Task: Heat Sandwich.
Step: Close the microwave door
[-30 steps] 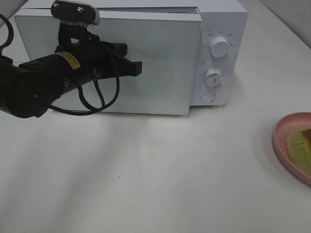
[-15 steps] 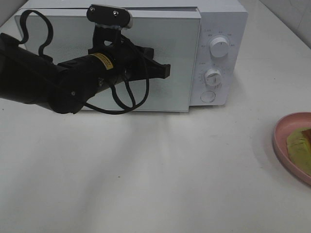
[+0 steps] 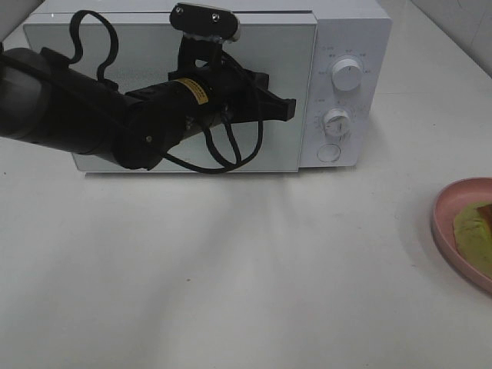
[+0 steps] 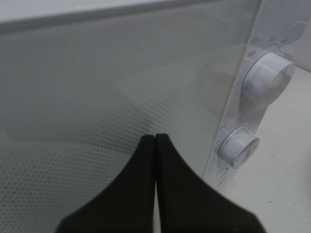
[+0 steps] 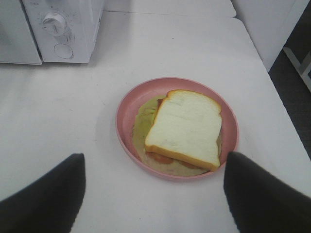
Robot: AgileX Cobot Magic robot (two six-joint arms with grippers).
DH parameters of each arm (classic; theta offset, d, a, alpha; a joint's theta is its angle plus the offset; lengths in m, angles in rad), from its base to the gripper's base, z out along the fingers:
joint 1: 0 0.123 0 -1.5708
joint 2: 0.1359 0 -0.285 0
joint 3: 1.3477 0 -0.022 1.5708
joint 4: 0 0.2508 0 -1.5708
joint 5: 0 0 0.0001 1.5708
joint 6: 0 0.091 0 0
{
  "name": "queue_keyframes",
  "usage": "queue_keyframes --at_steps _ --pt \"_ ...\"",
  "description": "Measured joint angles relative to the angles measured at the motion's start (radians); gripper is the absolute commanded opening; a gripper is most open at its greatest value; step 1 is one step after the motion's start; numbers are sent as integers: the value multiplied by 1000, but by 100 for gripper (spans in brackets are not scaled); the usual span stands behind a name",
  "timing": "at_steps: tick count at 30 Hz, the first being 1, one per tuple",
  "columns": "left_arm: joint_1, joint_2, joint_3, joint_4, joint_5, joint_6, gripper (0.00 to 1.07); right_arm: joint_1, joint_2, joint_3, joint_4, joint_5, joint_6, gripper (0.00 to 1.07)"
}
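The clenched left gripper (image 3: 290, 109) has pushed the white microwave's glass door (image 3: 115, 61) nearly shut, sandwich (image 5: 185, 128) outside; the right gripper (image 5: 153, 194) is spread.

A white microwave (image 3: 231, 84) stands at the far side of the white bench (image 3: 231, 277), door nearly shut. The left gripper (image 3: 288, 110), jaws closed, points right across the door's right edge — beside two dials (image 3: 347, 75). A pink plate (image 3: 446, 231) sits at right.
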Motion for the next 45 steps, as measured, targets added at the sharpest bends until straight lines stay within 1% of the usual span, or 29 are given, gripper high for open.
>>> queue_keyframes --at_steps 7,12,13,17,20,45 --pt "-6 19 -22 5 4 0 0 0 0 0 0 0 0 75" --pt "-5 27 -25 -17 -2 3 0 0 0 0 0 0 0 75" --pt "4 32 -34 -38 -4 5 0 0 0 0 0 0 0 75" --pt "12 35 -39 -28 14 10 0 0 0 0 0 -1 0 75" --pt "12 37 -43 -28 24 25 0 0 0 0 0 -1 0 75" --pt "13 30 -44 -26 50 26 0 0 0 0 0 -1 0 75"
